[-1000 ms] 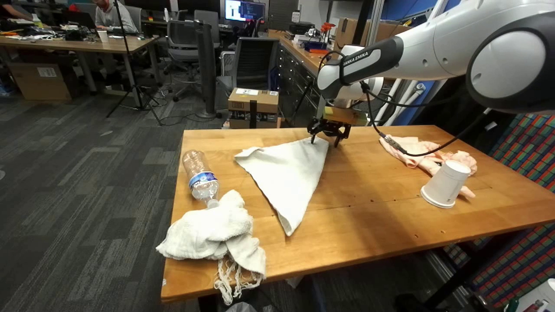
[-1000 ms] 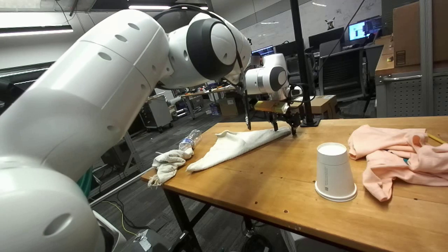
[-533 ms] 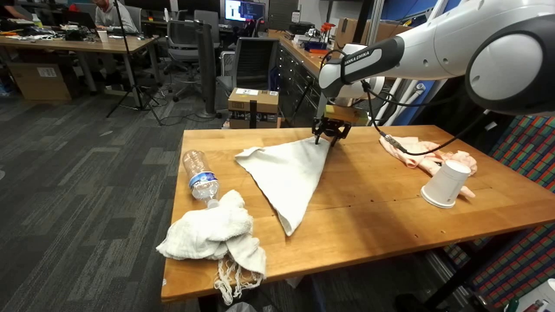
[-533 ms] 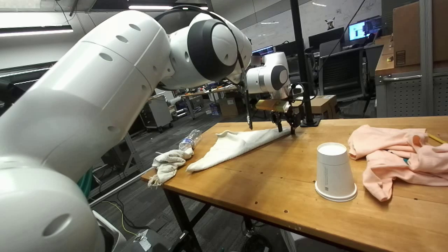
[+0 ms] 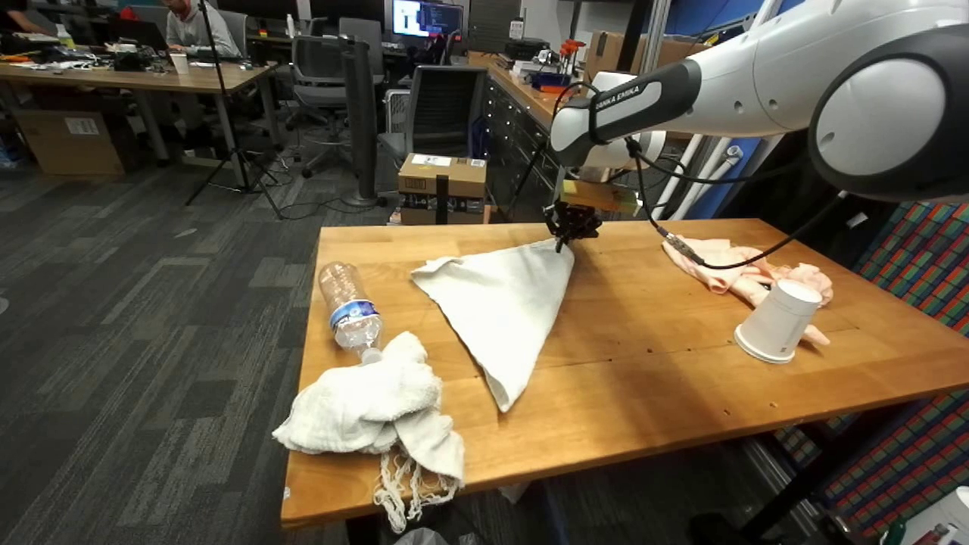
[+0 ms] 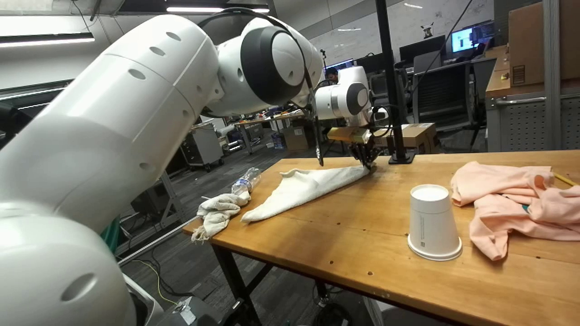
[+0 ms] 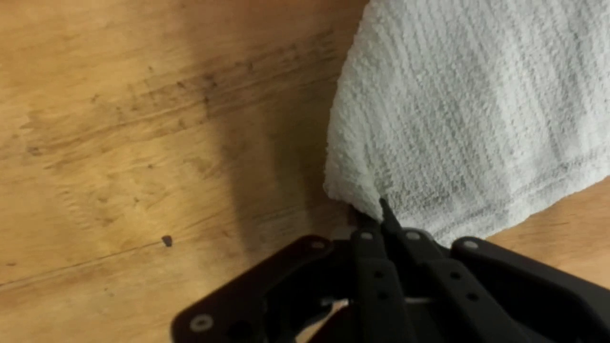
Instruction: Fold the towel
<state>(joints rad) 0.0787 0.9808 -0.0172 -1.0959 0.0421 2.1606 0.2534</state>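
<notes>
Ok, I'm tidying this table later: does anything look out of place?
The paper cup stands upside down; the plastic bottle lies on its side; beside it, the fringed cloth dangles tassels off the table.

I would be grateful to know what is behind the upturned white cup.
In an exterior view, pink cloth lies on the table behind the cup, showing past both its sides; the stretch directly behind is covered there.

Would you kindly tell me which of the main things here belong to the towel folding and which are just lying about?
Part of the job, judging by the grip:
white towel, spread in a triangle
gripper, shut on the towel's corner

Just lying about:
clear plastic bottle, on its side
crumpled fringed cloth
white cup, upside down
peach cloth
</notes>
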